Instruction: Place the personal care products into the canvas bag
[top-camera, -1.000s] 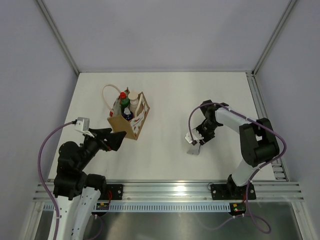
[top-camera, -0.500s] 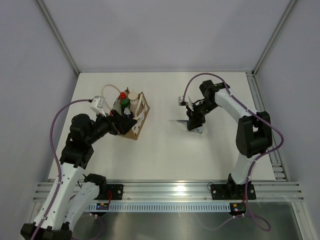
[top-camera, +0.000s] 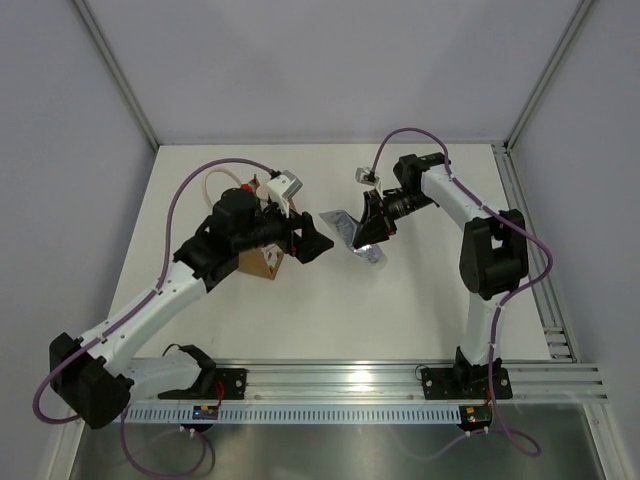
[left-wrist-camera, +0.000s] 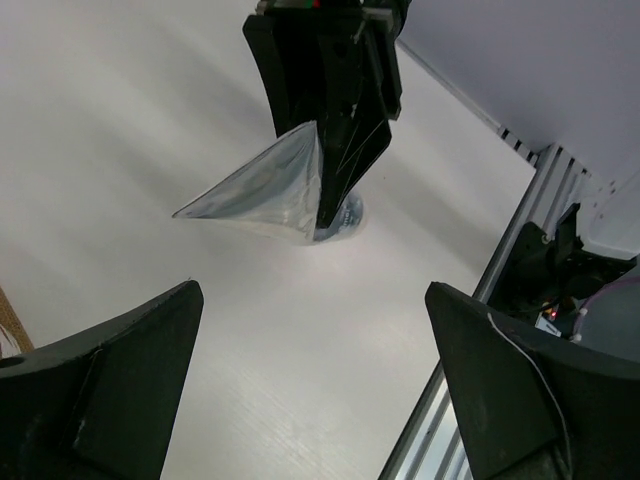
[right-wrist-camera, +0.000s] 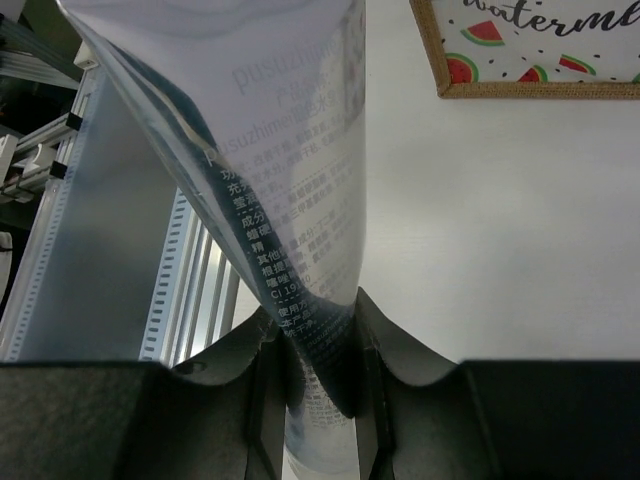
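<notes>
My right gripper (top-camera: 368, 232) is shut on a silver-grey squeeze tube (top-camera: 343, 226) and holds it above the table, just right of the canvas bag (top-camera: 262, 262). In the right wrist view the tube (right-wrist-camera: 290, 180) is pinched between the pads (right-wrist-camera: 265, 370), with the bag's watermelon-print panel (right-wrist-camera: 530, 60) at the top right. My left gripper (top-camera: 312, 245) stands open and empty between bag and tube. Its wrist view looks at the tube (left-wrist-camera: 265, 195) hanging from the right gripper (left-wrist-camera: 330, 90). The left arm covers most of the bag and whatever is in it.
The bag's white rope handle (top-camera: 214, 181) loops out to the left of the left arm. An aluminium rail (top-camera: 340, 378) runs along the near table edge, and slotted frame rails (top-camera: 525, 230) line the right side. Grey walls enclose the table.
The right gripper shut on the tube, lifted it off the table and carried it up and left toward the bag. The left arm swung from the near left out over the bag.
</notes>
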